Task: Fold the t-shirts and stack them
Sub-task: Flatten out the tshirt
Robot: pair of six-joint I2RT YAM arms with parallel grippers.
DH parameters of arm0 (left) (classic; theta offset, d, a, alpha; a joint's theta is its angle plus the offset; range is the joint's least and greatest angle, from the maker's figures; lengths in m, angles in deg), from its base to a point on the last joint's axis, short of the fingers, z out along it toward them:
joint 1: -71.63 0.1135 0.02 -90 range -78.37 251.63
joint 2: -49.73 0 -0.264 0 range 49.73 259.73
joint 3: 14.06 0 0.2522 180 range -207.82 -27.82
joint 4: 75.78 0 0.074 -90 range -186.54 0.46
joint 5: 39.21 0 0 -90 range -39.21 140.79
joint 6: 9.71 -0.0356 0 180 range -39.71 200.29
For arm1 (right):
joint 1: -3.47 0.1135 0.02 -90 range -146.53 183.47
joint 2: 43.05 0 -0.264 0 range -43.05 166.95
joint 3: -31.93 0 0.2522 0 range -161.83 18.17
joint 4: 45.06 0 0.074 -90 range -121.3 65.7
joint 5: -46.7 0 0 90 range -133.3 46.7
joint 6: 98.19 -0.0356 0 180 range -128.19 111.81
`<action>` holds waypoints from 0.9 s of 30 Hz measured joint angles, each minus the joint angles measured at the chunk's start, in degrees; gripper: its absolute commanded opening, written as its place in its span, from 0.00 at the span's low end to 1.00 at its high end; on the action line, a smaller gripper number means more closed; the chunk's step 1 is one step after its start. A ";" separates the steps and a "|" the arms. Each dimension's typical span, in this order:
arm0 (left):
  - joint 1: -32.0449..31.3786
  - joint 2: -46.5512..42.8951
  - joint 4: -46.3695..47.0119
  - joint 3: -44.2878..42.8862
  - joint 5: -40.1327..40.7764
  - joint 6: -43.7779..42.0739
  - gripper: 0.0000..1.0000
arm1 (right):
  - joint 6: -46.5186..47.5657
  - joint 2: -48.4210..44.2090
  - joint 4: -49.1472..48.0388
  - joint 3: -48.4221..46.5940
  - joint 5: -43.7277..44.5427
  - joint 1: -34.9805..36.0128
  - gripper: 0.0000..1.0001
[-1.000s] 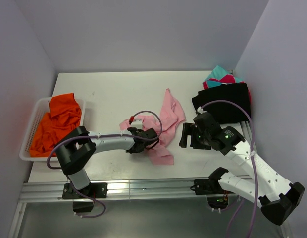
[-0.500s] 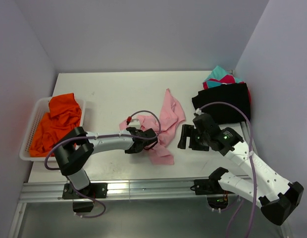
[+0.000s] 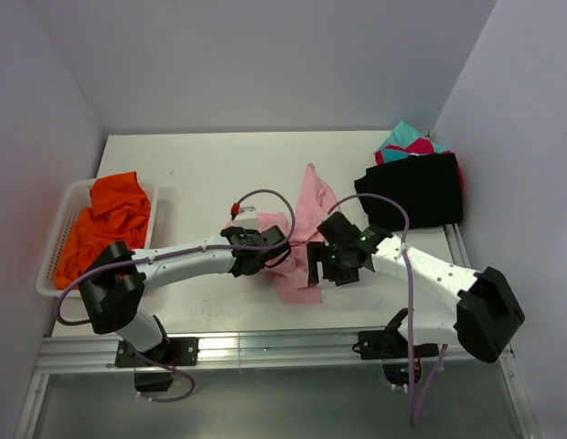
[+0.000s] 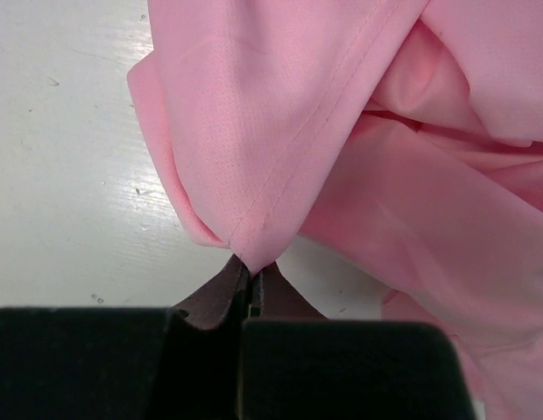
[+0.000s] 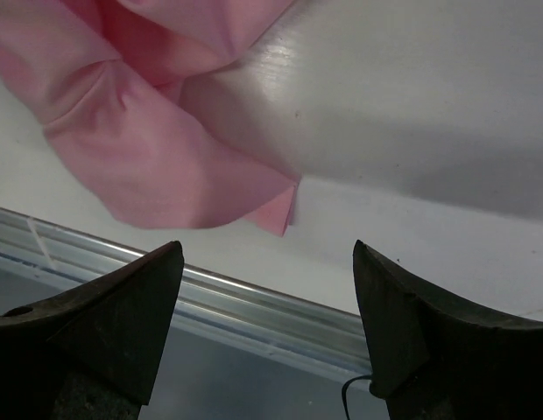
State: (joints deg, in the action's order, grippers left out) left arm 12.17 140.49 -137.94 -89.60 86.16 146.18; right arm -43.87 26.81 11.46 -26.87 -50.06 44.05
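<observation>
1. Left fingers [image 4: 221, 296] are clenched on a hemmed corner of the pink t-shirt [image 3: 309, 212], which lies crumpled mid-way along the desk [image 3: 192, 174], likely to spread it.
2. Right fingers [image 5: 123, 315] are released, hovering over its near edge, presumably seeking a second corner.

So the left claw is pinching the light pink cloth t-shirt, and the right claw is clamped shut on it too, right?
Not quite. The left gripper does pinch the light pink cloth t-shirt, but the right gripper is open, not clamped: the right wrist view shows its fingers wide apart, gripping nothing.
</observation>
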 measured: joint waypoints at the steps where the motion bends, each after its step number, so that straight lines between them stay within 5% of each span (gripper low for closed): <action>1: 0.00 -0.24 -0.13 0.04 0.00 0.04 0.00 | -0.07 1.05 -1.16 0.70 -0.37 0.04 0.85; 13: 0.00 -7.89 -2.16 5.11 -0.02 2.58 0.00 | -0.50 10.40 -9.44 1.14 -2.60 0.57 0.81; 16: 0.00 -8.46 -2.54 6.03 -0.02 2.78 0.00 | -0.59 12.07 -10.75 0.79 -2.86 1.36 0.70; 21: 0.02 -9.75 -3.21 7.28 0.00 2.78 0.00 | -1.05 14.53 -12.85 0.79 -3.43 1.95 0.36; 24: 0.15 -10.80 -3.34 8.17 0.00 2.75 0.00 | -0.98 15.58 -13.49 0.79 -3.48 1.99 0.05; 27: 0.68 -11.78 -3.45 8.63 0.04 2.73 0.00 | -1.25 15.89 -13.51 0.76 -3.30 2.03 0.00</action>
State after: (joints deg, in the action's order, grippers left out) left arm 12.84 128.71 -141.39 -80.96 86.21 148.91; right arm -45.12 42.70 -2.04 -26.10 -53.36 46.08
